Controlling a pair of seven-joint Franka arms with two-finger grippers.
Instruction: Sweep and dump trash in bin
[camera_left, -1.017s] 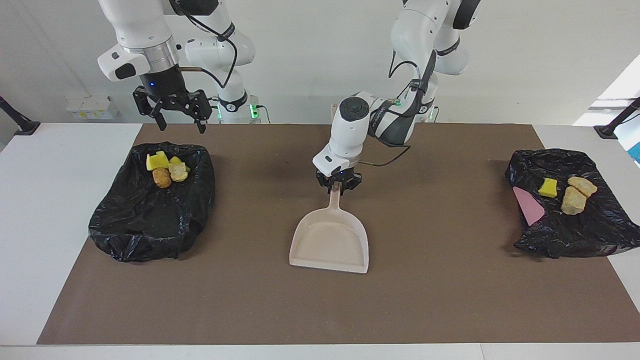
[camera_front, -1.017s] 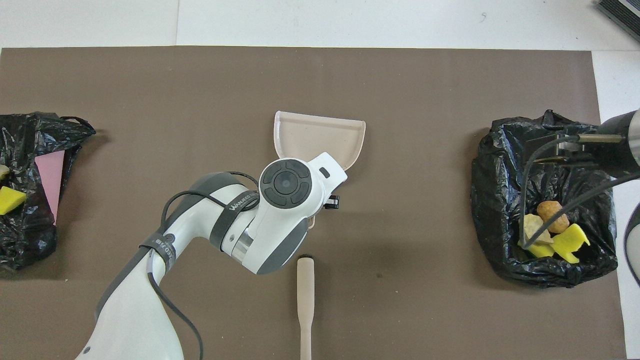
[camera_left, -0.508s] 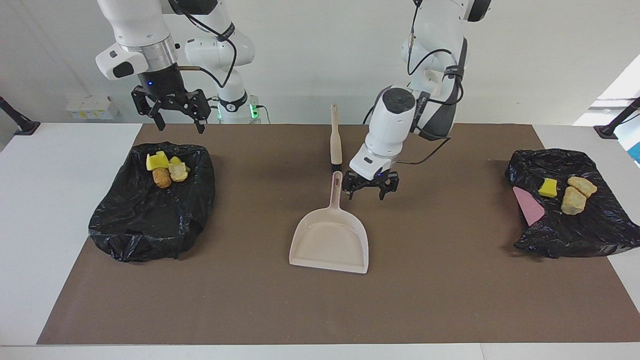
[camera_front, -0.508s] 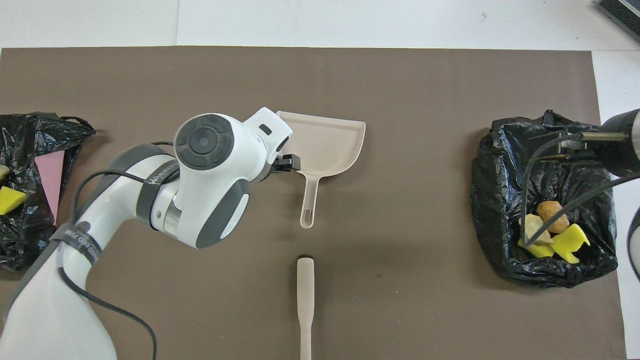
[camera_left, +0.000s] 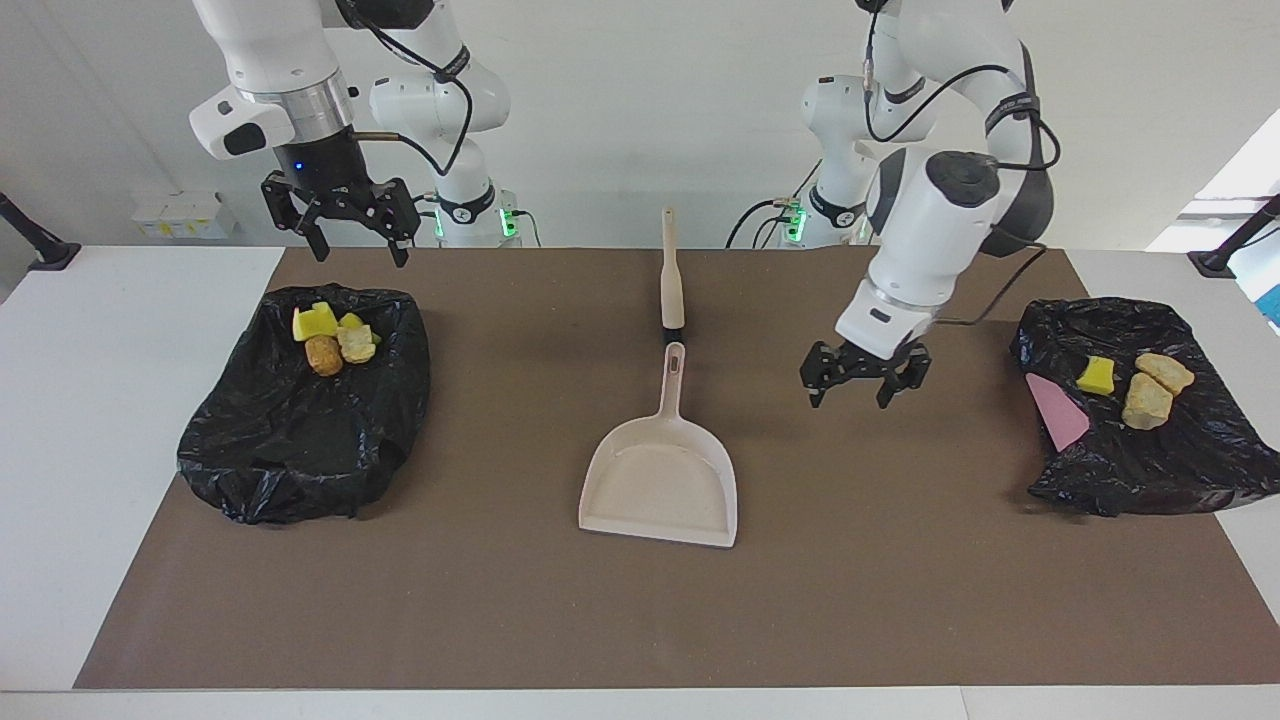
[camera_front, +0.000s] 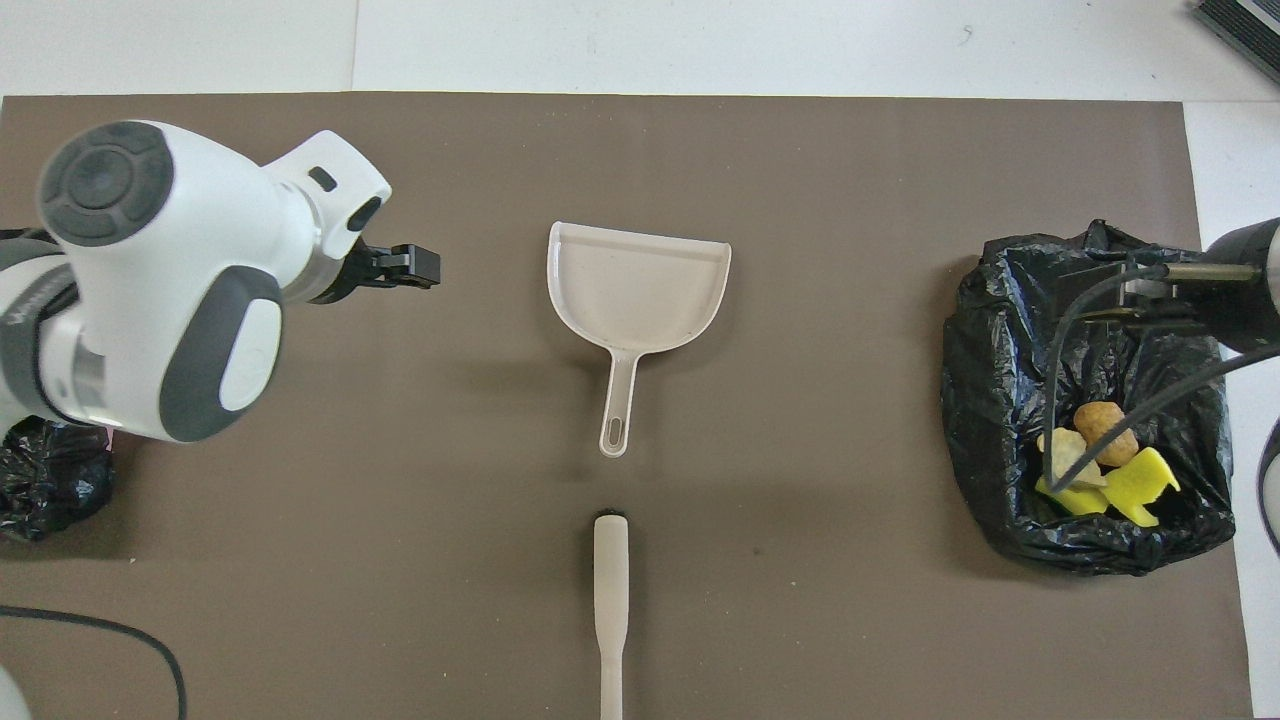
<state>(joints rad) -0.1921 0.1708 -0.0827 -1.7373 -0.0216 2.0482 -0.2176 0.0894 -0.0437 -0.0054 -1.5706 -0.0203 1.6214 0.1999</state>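
Trash (camera_left: 335, 340) sits in two lots: four pieces in the black bag (camera_left: 300, 430) at the right arm's end of the desk (camera_left: 900, 600), three more (camera_left: 1135, 385) on the bag (camera_left: 1140, 450) at the left arm's end. None lies loose on the mat.

You have the left end effector (camera_left: 865, 378) spread and holding nothing, in the air over bare mat between the dustpan (camera_left: 662, 480) and the bag at its own end. The right end effector (camera_left: 345, 225) hangs spread and empty over the other bag.

Your risk is at the left arm's end: those three pieces lie on top of the crumpled plastic beside a pink sheet (camera_left: 1057, 410), not down in a hollow, so a low end effector could snag the bag and roll them out.

The dustpan lies flat mid-desk, long axis running toward the robots, handle nearer them, open mouth away. The brush (camera_left: 671, 270) lies in line with it, just nearer the robots and apart from the handle.
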